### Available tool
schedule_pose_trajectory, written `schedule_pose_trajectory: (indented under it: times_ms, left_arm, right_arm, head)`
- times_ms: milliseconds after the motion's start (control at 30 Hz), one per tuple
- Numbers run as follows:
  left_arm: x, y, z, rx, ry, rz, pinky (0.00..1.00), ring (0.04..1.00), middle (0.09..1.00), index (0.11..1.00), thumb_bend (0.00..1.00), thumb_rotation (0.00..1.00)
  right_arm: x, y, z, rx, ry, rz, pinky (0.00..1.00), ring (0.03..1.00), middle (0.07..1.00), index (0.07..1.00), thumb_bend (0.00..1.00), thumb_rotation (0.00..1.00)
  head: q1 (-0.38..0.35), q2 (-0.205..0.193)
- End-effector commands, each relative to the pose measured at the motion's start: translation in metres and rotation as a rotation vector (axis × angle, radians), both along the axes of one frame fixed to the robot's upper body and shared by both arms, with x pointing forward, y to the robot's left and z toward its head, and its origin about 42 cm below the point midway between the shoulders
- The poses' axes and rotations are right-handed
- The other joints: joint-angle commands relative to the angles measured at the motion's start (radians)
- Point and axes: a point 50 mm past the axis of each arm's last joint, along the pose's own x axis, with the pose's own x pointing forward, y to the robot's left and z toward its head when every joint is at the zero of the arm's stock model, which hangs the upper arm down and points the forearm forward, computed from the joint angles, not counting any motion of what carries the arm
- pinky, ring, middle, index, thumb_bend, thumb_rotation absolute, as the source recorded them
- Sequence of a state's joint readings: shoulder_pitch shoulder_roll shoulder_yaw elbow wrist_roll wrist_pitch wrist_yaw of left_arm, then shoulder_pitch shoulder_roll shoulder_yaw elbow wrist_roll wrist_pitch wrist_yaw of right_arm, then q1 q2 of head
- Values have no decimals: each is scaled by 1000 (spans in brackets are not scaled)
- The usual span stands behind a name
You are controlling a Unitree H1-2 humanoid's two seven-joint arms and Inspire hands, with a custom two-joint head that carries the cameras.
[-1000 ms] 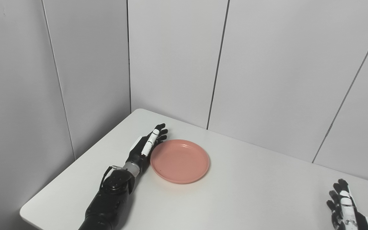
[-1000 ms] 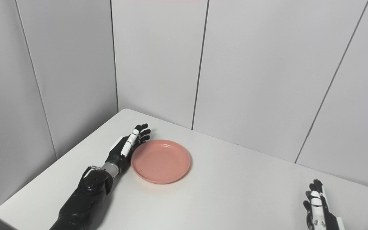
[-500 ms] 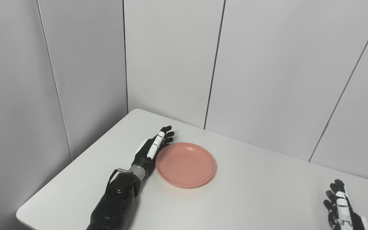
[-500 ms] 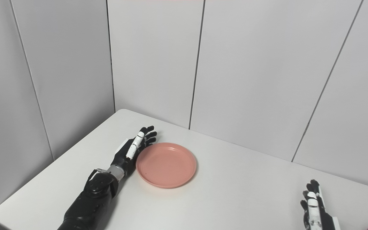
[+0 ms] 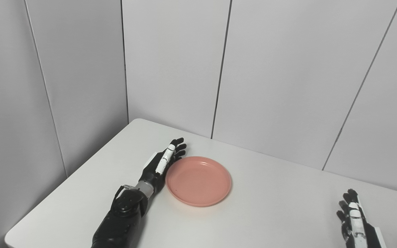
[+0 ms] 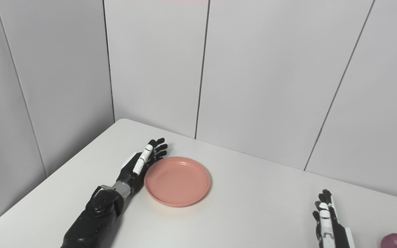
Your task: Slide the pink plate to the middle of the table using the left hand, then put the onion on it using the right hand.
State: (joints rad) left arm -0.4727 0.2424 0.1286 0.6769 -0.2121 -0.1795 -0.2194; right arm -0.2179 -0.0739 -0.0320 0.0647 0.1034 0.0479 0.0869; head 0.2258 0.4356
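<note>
The plate (image 5: 198, 181) is seen flat on the table (image 5: 271, 210), left of the table's middle and nearer the back edge. The left hand (image 5: 160, 163) is laid edge-on along the plate's left rim, touching it – fingers (image 5: 177, 148) stretched out straight and close together, pointed toward the back wall, nothing gripped. The black forearm is stretched across the table from the bottom edge. The right hand (image 6: 326, 220) is held low at the bottom right, well apart from the plate, fingers extended upward and slightly spread, nothing held; only part of it is shown. The onion (image 6: 396, 240) – purple, cut off by the frame's bottom edge – is seen on the table near the right corner, just right of the right hand and not touched by it. Grey panelled walls are seen behind the table.
</note>
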Motion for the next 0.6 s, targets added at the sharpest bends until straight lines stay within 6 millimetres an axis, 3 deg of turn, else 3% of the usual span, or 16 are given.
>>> schedule_pose_trajectory:
  times_ms: [0,567]
  left_arm:
    - [15,-16,22,-16,-62,-73,957,945,941,924,591,1000]
    - [11,-25,8,-15,-36,-119,936,938,934,919,634,1000]
  right_arm:
    - [13,7,27,17,-131,17,1000,1000,1000,1000,386,1000]
    - [17,17,22,-19,-133,-25,1000,1000,1000,1000,482,970]
  head:
    - [-26,2]
    - [-123,35]
